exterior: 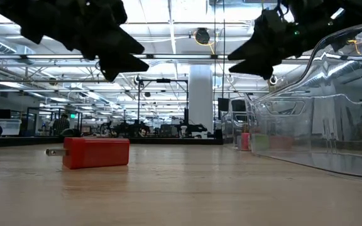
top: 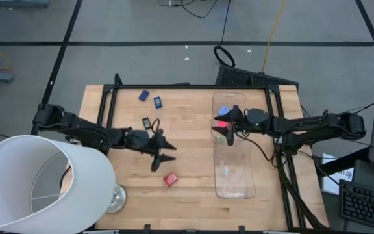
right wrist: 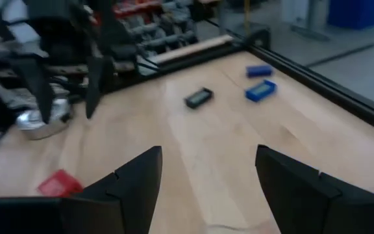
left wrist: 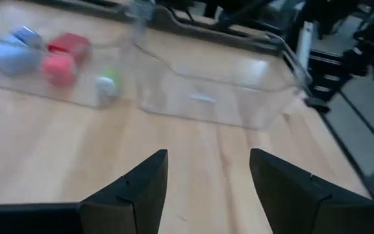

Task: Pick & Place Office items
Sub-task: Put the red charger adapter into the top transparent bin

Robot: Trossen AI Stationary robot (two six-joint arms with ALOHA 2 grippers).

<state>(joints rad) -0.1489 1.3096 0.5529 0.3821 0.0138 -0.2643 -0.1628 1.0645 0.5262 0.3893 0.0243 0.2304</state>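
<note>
1. Counter (top: 193,130) of pale wood fills the middle of the high view, seen from straight above.
2. Left gripper (top: 163,152) sits at centre-left of that view, above the counter; its fingers (left wrist: 141,185) are spread wide and hold nothing.
3. Red block (top: 169,179) lies on the counter just below the left gripper in the high view. In the low view it sits at lower left, flat on the wood (exterior: 96,152).
4. Right gripper (top: 227,130) is at centre-right of the high view, over the upper end of the tray (top: 236,179); its fingers (right wrist: 138,179) are also spread wide and empty.
5. The tray is clear plastic, long and narrow. Its upper end holds a light blue piece (top: 226,111) and a red piece (top: 223,124).
6. Black piece (top: 146,121) lies left of centre, just above the left gripper.
7. Two blue pieces (top: 144,95) (top: 158,101) lie near the counter's upper edge.
8. Lampshade (top: 41,185), big and white, fills the lower left corner.
</note>
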